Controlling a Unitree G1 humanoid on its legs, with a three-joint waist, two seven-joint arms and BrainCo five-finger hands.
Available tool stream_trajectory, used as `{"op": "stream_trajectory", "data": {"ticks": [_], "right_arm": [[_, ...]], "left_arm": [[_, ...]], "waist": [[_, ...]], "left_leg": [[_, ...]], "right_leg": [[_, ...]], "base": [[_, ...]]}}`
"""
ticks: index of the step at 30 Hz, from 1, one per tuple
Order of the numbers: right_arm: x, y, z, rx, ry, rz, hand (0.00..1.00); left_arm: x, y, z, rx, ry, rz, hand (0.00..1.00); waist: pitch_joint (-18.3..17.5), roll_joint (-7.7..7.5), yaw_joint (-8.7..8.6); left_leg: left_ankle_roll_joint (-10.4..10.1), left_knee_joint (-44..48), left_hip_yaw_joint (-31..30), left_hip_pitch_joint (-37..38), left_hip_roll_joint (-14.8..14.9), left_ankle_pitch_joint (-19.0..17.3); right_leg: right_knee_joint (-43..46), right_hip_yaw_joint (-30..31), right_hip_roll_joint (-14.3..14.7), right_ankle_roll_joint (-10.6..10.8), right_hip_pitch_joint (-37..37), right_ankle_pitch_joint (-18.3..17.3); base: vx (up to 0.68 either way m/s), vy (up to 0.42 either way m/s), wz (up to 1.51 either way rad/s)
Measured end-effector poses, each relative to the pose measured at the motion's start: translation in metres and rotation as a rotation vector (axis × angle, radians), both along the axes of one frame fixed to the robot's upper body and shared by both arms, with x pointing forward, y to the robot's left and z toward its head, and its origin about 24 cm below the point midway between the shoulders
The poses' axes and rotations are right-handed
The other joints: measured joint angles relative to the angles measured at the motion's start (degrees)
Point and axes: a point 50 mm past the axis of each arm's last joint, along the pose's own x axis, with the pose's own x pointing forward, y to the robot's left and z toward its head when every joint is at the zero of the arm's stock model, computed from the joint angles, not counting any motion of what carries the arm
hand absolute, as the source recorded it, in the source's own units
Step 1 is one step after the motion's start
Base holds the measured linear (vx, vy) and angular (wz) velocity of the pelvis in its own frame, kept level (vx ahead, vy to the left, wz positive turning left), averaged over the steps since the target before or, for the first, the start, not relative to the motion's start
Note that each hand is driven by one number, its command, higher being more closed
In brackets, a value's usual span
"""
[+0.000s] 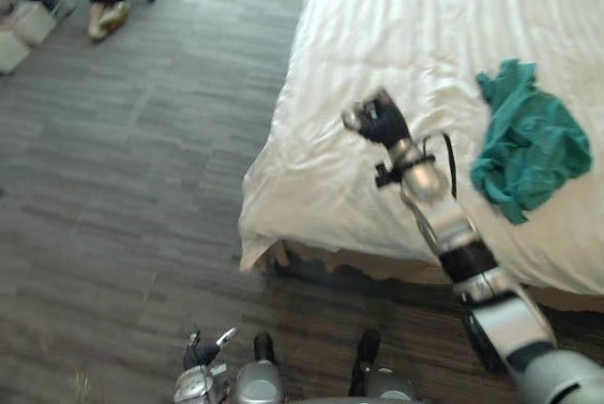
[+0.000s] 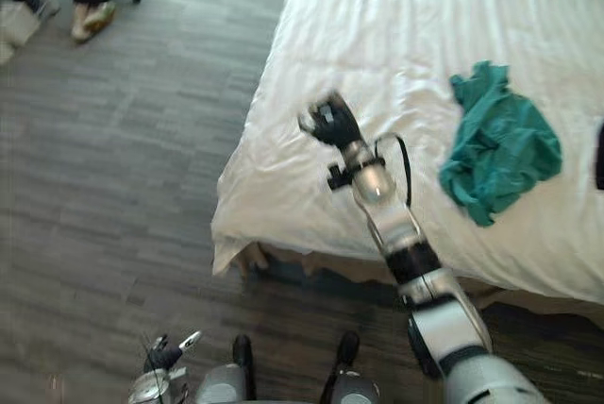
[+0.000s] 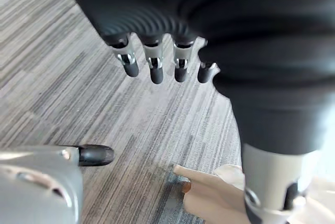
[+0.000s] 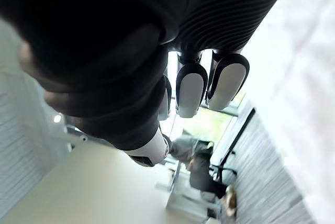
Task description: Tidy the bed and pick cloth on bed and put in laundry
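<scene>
**Item properties.** The teal cloth [image 1: 528, 144] lies crumpled on the white bed [image 1: 377, 8], toward the robot's right and near the bed's near edge. Expect it to be light, soft and limp. It will sag and trail when lifted, and it is neither fragile nor slippery.

**Grasp location.** Take hold at the raised folds in the middle of the heap, where the layers bunch. Do not pinch a flat outer edge, because the sheet underneath could be gathered with it.

**Right arm.** The arm is stretched forward over the bed. The right hand [image 1: 377, 121] is above the sheet on the left of the cloth, apart from it and not touching it. In the right wrist view the fingers [image 4: 191, 90] appear curled toward the palm with nothing between them, though this close view is poor and the reading is tentative. Straighten them before reaching for the cloth.

**Left arm.** The left hand [image 1: 203, 352] hangs low above the floor [image 1: 142, 187]. Its fingers [image 3: 156, 69] are relaxed, the thumb stands apart, and it holds nothing.
</scene>
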Motion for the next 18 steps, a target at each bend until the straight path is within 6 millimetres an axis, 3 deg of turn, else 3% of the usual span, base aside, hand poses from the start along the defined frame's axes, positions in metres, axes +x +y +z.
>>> {"op": "stream_trajectory", "data": {"ticks": [4, 8, 10, 13, 15, 16, 18], "right_arm": [[0.002, 0.021, 0.052, 0.112, -0.071, 0.048, 1.00], [0.002, 0.012, 0.081, 0.271, -0.104, 0.046, 1.00], [0.006, -0.001, 0.084, 0.350, -0.090, 0.021, 1.00], [0.026, -0.051, 0.081, 0.419, -0.019, -0.163, 1.00], [0.027, -0.069, 0.084, 0.400, -0.046, -0.211, 1.00], [0.024, -0.069, 0.096, 0.399, -0.073, -0.209, 1.00], [0.027, -0.077, 0.094, 0.395, -0.052, -0.238, 1.00]], "left_arm": [[0.018, -0.005, 0.009, 0.000, -0.076, 0.002, 0.00], [0.049, -0.019, 0.026, 0.004, -0.194, -0.076, 0.00], [0.063, -0.031, 0.033, 0.006, -0.231, -0.133, 0.00], [0.096, -0.059, 0.052, 0.002, -0.323, -0.265, 0.00], [0.105, -0.064, 0.060, 0.007, -0.358, -0.289, 0.00], [0.109, -0.068, 0.062, 0.008, -0.368, -0.312, 0.00], [0.110, -0.076, 0.063, 0.008, -0.375, -0.352, 0.00]], "waist": [[5.5, 0.98, 2.24], [9.5, 3.53, 3.28], [10.4, 5.12, 3.44], [12.5, 9.43, 5.10], [12.4, 9.63, 5.56], [12.4, 9.68, 5.40], [12.3, 9.78, 5.37]], "left_leg": [[0.3, 0.1, -3.3, -5.3, -0.6, 1.9], [0.7, 0.0, -6.8, -10.9, -1.5, 4.0], [0.8, 0.0, -8.8, -14.1, -2.1, 4.9], [1.4, 0.0, -10.8, -19.4, -3.2, 6.8], [1.8, -0.2, -10.7, -22.1, -3.8, 7.6], [2.1, -0.2, -10.3, -23.2, -4.4, 8.0], [2.3, -0.2, -9.9, -23.3, -5.0, 8.1]], "right_leg": [[1.5, -2.4, -0.8, 0.0, -3.8, 0.0], [2.3, -5.6, -1.7, -0.3, -7.2, 0.2], [3.4, -6.9, -2.4, -0.3, -9.7, 0.2], [6.0, -7.8, -3.9, -0.3, -14.7, 0.2], [7.3, -7.4, -4.9, -0.3, -18.3, 0.1], [8.0, -7.1, -5.7, -0.3, -19.7, 0.1], [8.6, -6.5, -6.4, -0.3, -20.4, 0.1]], "base": [[-0.06, 0.012, 0.43], [-0.07, 0.035, 0.52], [-0.06, 0.043, 0.51], [-0.09, 0.049, 0.36], [-0.10, 0.041, 0.07], [-0.09, 0.040, -0.01], [-0.08, 0.046, 0.03]]}}
